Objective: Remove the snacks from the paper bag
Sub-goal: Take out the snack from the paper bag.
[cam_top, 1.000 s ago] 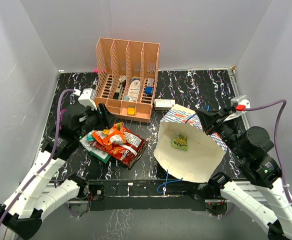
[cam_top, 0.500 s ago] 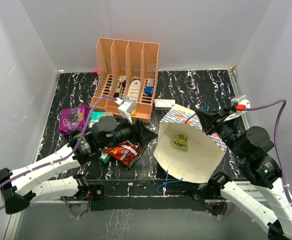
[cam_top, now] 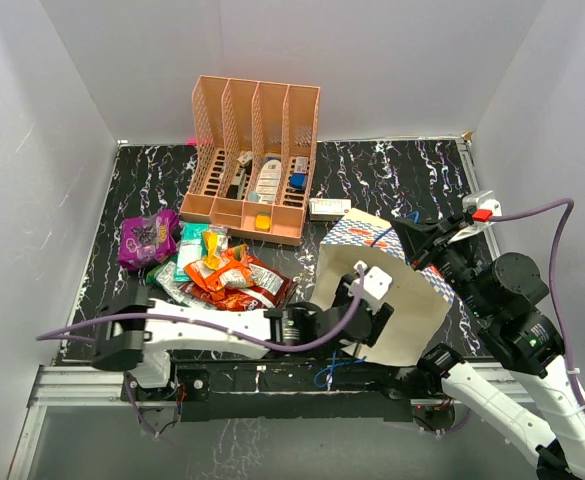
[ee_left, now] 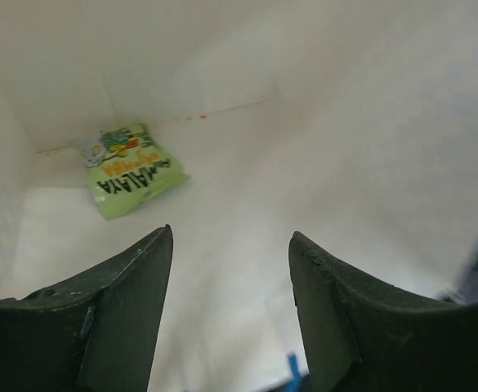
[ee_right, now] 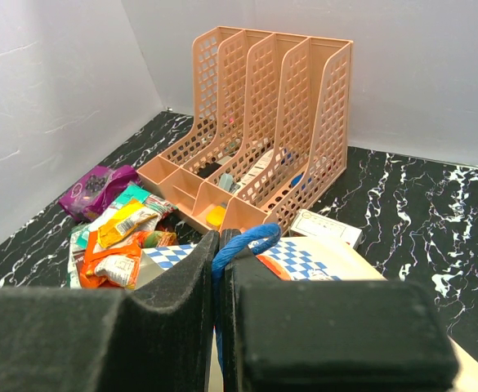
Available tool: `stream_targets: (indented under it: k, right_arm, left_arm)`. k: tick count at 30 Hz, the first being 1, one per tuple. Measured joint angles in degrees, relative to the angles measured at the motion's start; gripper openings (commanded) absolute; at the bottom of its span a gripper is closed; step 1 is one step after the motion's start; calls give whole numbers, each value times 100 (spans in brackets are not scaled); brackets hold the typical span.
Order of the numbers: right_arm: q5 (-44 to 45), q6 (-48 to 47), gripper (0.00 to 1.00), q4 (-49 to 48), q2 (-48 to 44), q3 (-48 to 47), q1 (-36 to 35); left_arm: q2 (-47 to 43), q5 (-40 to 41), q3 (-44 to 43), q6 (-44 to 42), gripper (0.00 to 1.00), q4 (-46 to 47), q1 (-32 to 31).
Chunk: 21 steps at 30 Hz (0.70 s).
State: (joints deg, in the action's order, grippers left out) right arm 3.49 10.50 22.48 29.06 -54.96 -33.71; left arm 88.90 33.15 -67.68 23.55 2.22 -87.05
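Inside the paper bag point(cam_top: 422, 310), my left pincer point(ee_left: 230, 237), swung over from the snack pile point(cam_top: 227, 278) a second ago, hangs spread before the green packet point(ee_left: 132, 170) at the base, likely the last, while my right pincer point(ee_right: 221, 253) pinches the blue handle point(ee_right: 247, 238).

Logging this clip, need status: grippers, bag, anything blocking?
Left gripper open inside paper bag. Right gripper shut on its blue handle. One green packet inside, nothing blocking.

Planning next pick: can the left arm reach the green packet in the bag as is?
Probably yes: the open left gripper faces the green packet inside the paper bag, nothing between them.
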Motion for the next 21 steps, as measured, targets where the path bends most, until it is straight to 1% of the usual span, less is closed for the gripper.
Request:
stream_targets:
  k: [5,10,13,16,21]
  right_arm:
    - [2,7,7,0,-35,0,2]
    - [2,15,7,7,-90,0,0]
    - [0,20,7,4,-107,0,0]
    - [0,31,7,4,-107,0,0]
    - [-2,42,7,4,-107,0,0]
  left_arm:
    - [920,704,-129,-214,58,177,46]
    - [1567,1008,-129,-601,52,769,66]
    - [1919,1113,-140,-750,52,1113,103]
    - [2332,1204,-308,-835,63,1281,181]
    - [2990,1432,-699,-953,78,1451,407]
